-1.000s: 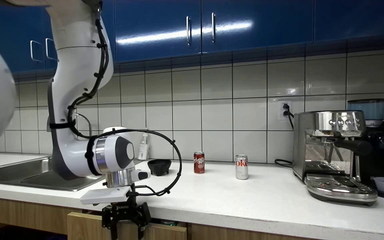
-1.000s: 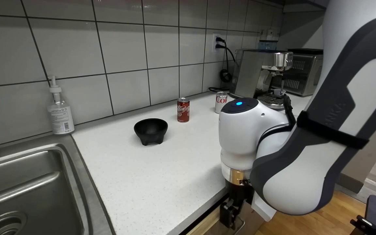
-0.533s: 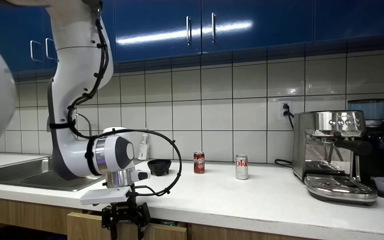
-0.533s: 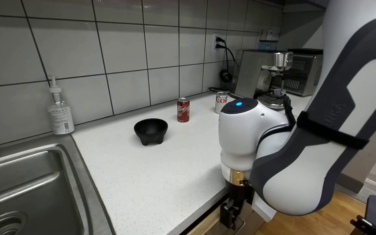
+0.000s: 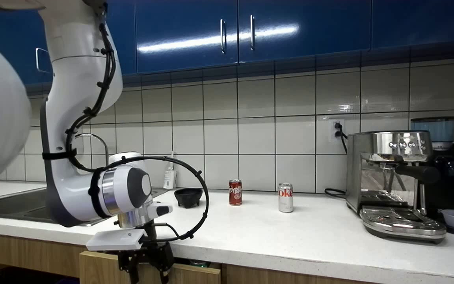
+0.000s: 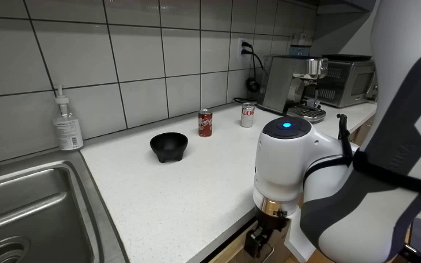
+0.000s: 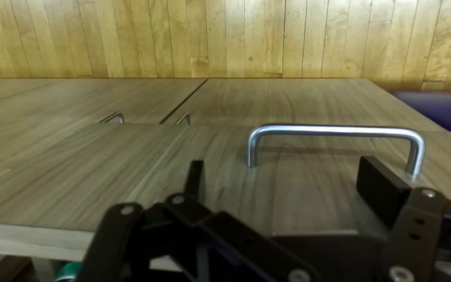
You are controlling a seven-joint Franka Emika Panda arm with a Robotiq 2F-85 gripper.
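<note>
White and bent, the arm (image 5: 73, 94) points its tool (image 7: 282, 168) downward, jaws apart near a handle (image 7: 337, 131).

In an exterior view, hard white glare streak across blue cupboard doors (image 5: 187, 23) at 12 o'clock; wall tiles (image 5: 256, 136) shaded just beneath; small bright glints on coffee machine (image 5: 380, 185) toward 3 o'clock. In an exterior view, wall tiles dim and grey, soft shadow on counter (image 6: 159, 197) beside arm (image 6: 327, 186) at 5 o'clock. Wrist view: floor (image 7: 225, 39) brightest, 12 o'clock; handle (image 7: 337, 130) crisp, highlight along its bar, faint shadow below; gripper (image 7: 282, 176) near-black, soft-edged, around 6 o'clock.
</note>
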